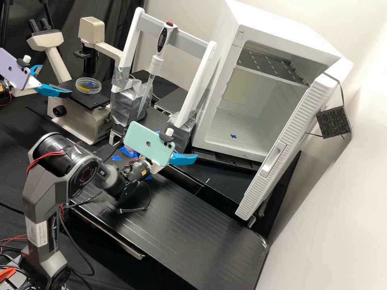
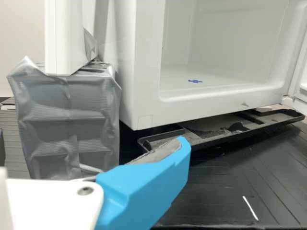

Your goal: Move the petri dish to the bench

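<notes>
Above the black bench (image 1: 177, 225), in front of the incubator, is my gripper (image 1: 183, 159), partly behind the green phone. In the wrist view the gripper (image 2: 148, 184) has a blue finger whose grey pad (image 2: 160, 152) is bare, with a gap beside it and no object held. It stands open. The clear round petri dish (image 1: 88, 85), with some yellow and a blue mark in it, lies flat on the black stage (image 1: 86, 98) of the microscope at the back left, well away from the gripper.
An incubator (image 1: 252, 102) stands with its door (image 1: 288, 141) wide open; its floor also shows in the wrist view. A pipette (image 1: 157, 60) hangs in a white frame with taped bases (image 2: 69, 124). A blue tape cross (image 1: 116, 158) marks the bench. Another arm's blue finger (image 1: 52, 90) nears the stage.
</notes>
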`<action>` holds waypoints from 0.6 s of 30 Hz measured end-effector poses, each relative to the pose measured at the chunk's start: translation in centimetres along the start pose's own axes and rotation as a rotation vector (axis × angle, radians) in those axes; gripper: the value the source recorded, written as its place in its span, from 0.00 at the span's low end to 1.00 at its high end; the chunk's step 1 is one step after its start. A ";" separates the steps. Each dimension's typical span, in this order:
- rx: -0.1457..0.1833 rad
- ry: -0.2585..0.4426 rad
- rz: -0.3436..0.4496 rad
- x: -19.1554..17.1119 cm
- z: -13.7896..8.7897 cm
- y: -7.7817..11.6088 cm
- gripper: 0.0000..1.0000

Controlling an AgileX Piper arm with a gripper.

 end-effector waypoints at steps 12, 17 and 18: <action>-0.001 0.004 0.001 -0.8 0.0 0.1 1.00; 0.033 0.054 -0.002 -3.3 -0.7 0.7 1.00; 0.039 0.070 -0.004 -3.9 -0.9 0.8 1.00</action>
